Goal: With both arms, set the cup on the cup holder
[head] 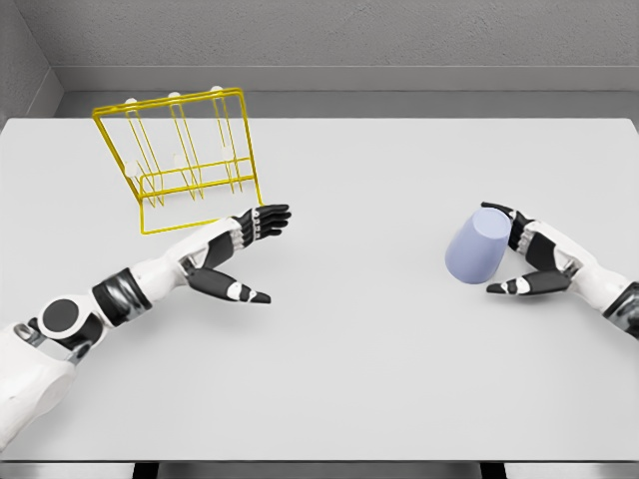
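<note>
The cup (pixel 475 249) is a pale lavender-blue tumbler resting on the white worktop (pixel 379 359), leaning a little, its closed base turned up and toward the right hand. That right hand (pixel 527 261) sits just beside the cup on its outer side, fingers spread: the dark fingers reach round behind the cup's upper edge, the thumb stretches out along the worktop below it, pointing toward the cup. Whether the fingers actually touch the cup I can't tell; it is not held yet.

Well away from the cup, across the worktop, stands the cup holder (pixel 185 160), a yellow wire rack with upright pegs capped in pale knobs, tilted back on its frame. Between the cup and the cup holder, much nearer the holder, the left hand (pixel 245 254) lies open just beside the rack's front corner, fingers extended toward the cup, thumb splayed out below, holding nothing
</note>
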Robot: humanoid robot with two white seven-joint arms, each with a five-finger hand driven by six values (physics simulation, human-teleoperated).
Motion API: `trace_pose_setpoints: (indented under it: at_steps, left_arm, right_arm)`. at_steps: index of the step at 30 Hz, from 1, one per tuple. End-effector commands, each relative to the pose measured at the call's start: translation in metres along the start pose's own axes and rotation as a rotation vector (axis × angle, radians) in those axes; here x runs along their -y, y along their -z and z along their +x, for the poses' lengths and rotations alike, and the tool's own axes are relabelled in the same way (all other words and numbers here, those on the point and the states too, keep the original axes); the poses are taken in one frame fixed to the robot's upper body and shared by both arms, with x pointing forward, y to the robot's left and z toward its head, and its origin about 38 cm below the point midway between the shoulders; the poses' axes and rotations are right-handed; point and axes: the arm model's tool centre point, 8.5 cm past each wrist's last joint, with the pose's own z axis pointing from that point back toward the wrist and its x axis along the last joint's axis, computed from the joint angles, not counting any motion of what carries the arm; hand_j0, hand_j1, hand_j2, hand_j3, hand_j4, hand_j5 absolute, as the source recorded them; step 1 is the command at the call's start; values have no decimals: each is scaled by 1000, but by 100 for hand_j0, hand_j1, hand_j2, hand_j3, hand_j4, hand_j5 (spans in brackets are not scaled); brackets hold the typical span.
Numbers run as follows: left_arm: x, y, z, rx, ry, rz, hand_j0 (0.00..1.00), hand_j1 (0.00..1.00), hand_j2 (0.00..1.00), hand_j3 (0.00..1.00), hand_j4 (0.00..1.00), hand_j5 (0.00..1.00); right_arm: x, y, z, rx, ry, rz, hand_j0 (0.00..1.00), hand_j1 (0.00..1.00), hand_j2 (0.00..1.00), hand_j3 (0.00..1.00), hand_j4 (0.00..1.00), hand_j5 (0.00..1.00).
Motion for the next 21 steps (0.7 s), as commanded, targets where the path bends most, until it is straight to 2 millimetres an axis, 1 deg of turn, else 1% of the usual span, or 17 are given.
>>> trace_pose_setpoints:
  at_steps: [1, 6, 11, 16, 21]
  left_arm:
    - [0, 2, -1, 8, -9, 5, 100, 100, 100, 100, 100, 100]
    - [-1, 1, -3, 1, -10, 9, 100, 100, 100, 100, 100, 100]
    - [2, 1, -4, 1, -14, 5, 100, 100, 100, 100, 100, 100]
    - [2, 1, -5, 6, -15, 7, 100, 100, 100, 100, 100, 100]
    - [0, 0, -5, 6, -14, 16, 100, 100, 100, 100, 100, 100]
  right_arm:
    - [-3, 2, -2, 1, 8, 3, 100, 100, 100, 100, 100, 100]
    - [-2, 3, -1, 4, 8, 4, 100, 100, 100, 100, 100, 100]
    - [-3, 9, 1, 17, 10, 6, 100, 100, 100, 100, 100, 100]
    - [-3, 10, 1, 13, 13, 4, 100, 100, 100, 100, 100, 100]
    - [-7, 17, 1, 11, 13, 27, 100, 100, 100, 100, 100, 100]
